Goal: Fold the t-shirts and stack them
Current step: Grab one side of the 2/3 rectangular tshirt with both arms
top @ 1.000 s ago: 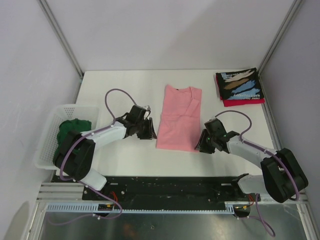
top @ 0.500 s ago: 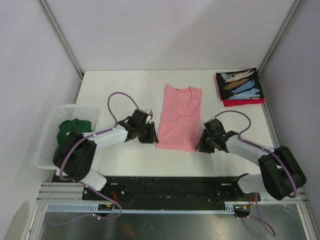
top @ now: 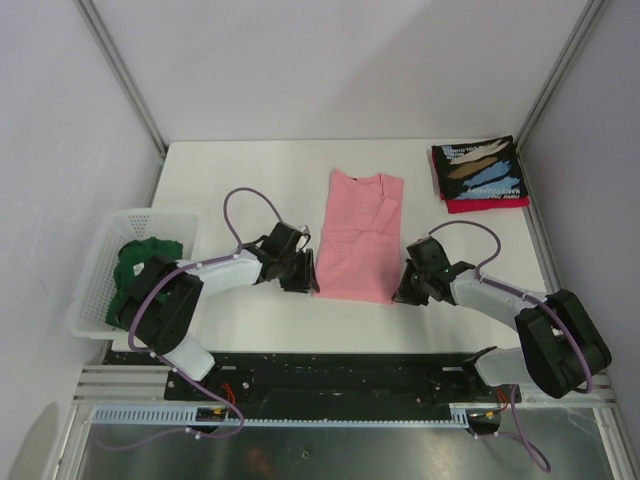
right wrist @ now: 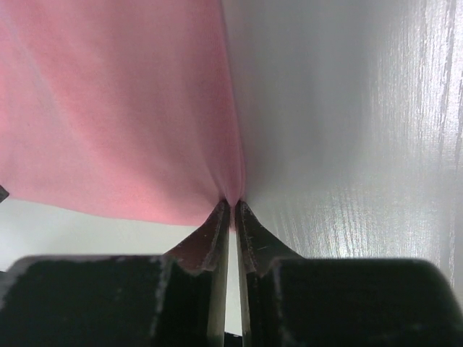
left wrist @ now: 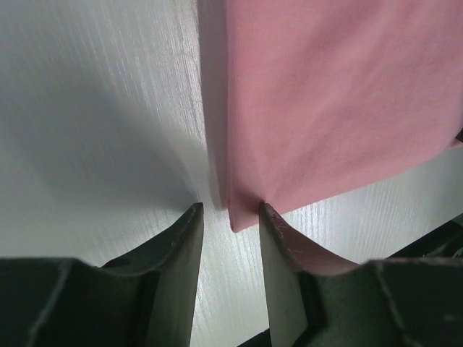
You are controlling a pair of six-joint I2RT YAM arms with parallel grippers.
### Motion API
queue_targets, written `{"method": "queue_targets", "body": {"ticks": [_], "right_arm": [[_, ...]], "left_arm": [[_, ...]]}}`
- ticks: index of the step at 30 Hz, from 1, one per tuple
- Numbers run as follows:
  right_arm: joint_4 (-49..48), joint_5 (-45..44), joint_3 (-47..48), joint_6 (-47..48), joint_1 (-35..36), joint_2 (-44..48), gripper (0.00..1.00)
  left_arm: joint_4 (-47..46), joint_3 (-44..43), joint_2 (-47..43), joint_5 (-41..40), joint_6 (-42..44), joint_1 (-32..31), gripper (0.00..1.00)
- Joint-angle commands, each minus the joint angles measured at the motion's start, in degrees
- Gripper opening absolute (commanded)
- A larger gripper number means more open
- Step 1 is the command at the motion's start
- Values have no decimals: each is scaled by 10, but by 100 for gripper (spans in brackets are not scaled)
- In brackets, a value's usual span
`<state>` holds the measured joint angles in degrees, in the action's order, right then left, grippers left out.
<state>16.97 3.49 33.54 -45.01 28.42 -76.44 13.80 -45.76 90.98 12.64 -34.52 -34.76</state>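
Top external: basket (top: 90, 285) holds green tee (top: 140, 262); left jaws open, right jaws pinch pink tee (top: 355, 245).

the whole table (top: 250, 170) is viewed from a fixed camera mounted high above and behind the arm bases (top: 185, 355), faced down and forward from well away. the left wrist view is taken very close and low over the table, directed along the left gripper (left wrist: 230, 207) at the near left corner of the pink t-shirt (left wrist: 340, 94). the right wrist view is taken just as close, directed along the right gripper (right wrist: 231, 204) at the near right corner. the shirt's near hem is shared by all three views.
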Motion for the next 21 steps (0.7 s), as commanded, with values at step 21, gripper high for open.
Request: {"method": "queue_targets", "body": {"ticks": [21], "right_arm": [[-3,-7,0,4,2,-4,5]], "left_arm": [[-17,-1,23,-8,-14,-28,27]]}}
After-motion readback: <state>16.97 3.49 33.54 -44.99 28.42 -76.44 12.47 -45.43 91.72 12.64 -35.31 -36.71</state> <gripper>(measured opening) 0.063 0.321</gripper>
